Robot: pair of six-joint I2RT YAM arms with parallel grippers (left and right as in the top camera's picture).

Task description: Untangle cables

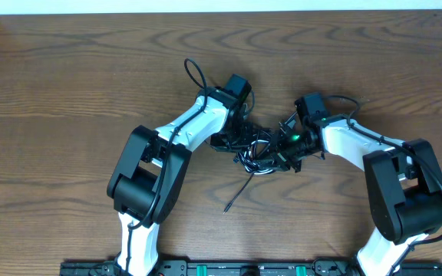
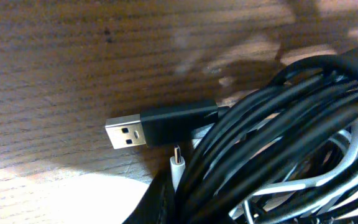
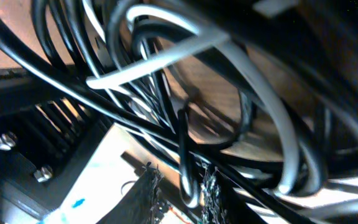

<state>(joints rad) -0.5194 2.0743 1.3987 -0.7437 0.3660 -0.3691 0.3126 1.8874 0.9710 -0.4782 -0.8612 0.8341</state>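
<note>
The cables (image 1: 256, 150) lie in one tangled heap of thin black cords and a white cord at mid-table, between both arms. One black end trails toward the front (image 1: 235, 198). My left gripper (image 1: 233, 141) is at the heap's left side. Its view shows a black USB plug (image 2: 129, 133), a small white plug (image 2: 177, 163) and the black cord bundle (image 2: 272, 143) pressed against its dark finger (image 2: 166, 202). My right gripper (image 1: 286, 150) is at the heap's right side. Its fingers (image 3: 182, 193) are part open among black and white cords.
The wooden table (image 1: 67, 92) reaches all round the heap. Thicker black arm wires loop above the left wrist (image 1: 196, 75) and by the right wrist (image 1: 344, 101). The arm bases and a rail (image 1: 229, 268) line the front edge.
</note>
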